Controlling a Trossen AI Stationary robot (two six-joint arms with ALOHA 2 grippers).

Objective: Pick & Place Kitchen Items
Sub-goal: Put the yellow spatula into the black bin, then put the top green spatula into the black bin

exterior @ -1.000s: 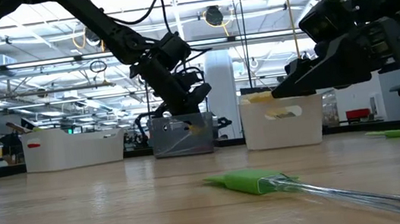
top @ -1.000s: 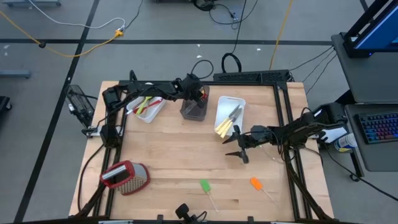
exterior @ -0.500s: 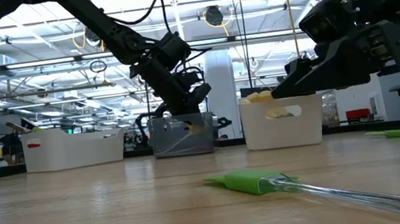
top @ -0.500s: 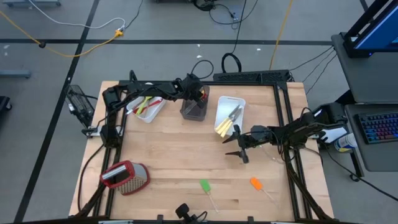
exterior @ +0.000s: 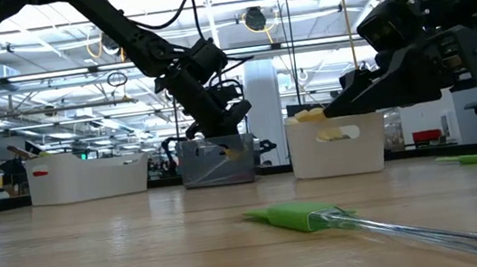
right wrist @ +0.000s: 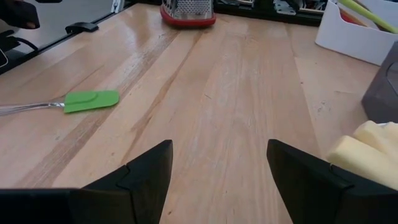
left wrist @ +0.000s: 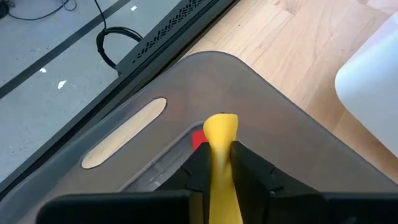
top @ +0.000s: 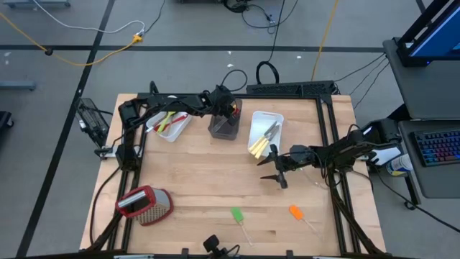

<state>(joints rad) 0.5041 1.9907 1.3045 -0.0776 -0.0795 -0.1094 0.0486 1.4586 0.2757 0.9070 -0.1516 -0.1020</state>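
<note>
— Holding what, and where?
— Item: yellow spatula (left wrist: 219,155), clamped between the fingers of the left tool (left wrist: 219,163), blade poised over the dark tub (top: 224,126) at the worktop's (top: 201,187) far side.
— How is release best made?
— Blade is lowered inside the rim, then fingers are parted; handle is kept upright.
— Right tool (top: 276,170)?
— Fingers spread wide, nothing held, near the white tub (top: 264,134). Green spatula (top: 236,215) is left lying on the worktop.

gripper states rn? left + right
Left tool: closed on the yellow spatula, over the dark tub.
Right tool: open, empty, above the table.
</note>
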